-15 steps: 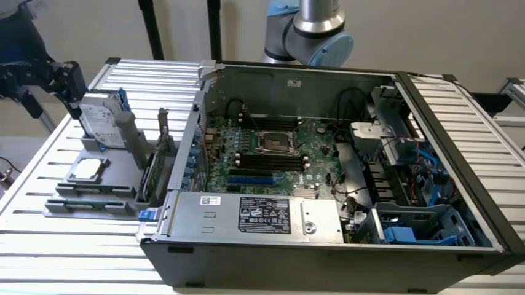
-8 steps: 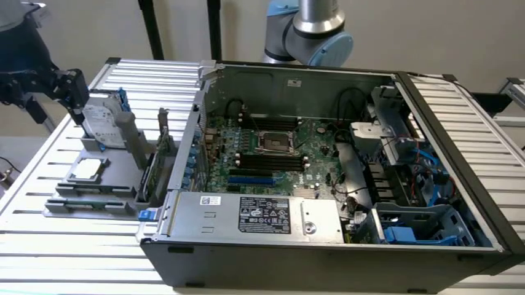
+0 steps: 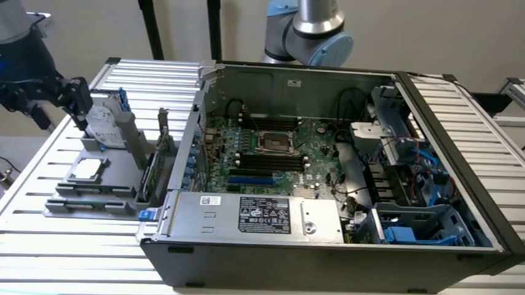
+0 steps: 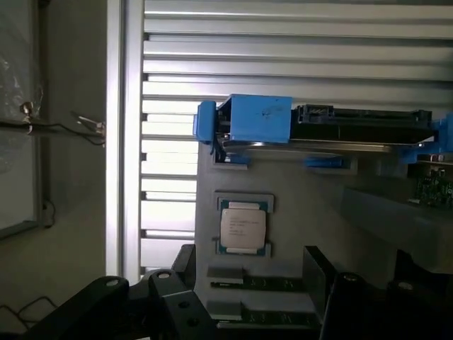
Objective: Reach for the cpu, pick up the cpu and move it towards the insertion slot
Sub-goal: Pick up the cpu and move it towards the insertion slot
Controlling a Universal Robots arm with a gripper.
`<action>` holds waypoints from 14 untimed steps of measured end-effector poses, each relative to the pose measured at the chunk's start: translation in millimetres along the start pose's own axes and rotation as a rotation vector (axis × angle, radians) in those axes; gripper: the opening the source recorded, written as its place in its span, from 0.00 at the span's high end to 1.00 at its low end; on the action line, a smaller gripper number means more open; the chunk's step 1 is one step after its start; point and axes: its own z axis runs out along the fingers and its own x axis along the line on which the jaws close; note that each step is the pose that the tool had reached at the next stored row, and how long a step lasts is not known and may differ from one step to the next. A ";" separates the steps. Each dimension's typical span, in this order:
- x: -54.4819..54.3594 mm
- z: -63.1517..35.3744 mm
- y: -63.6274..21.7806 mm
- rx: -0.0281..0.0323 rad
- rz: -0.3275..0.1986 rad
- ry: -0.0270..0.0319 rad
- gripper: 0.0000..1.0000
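The cpu (image 4: 243,227) lies flat in a grey holder (image 3: 115,161) at the exterior view's left, outside the computer case (image 3: 205,261). The gripper (image 4: 248,253) hangs above it, fingers spread wide and empty. The reach likely goes best if it descends squarely with the chip centred between the fingers. Counted: one cpu, one insertion slot (image 3: 275,142), one hard drive (image 4: 361,122).
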 end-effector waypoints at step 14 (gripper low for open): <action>0.0 24.9 -13.3 0.0001 0.000 0.0002 0.29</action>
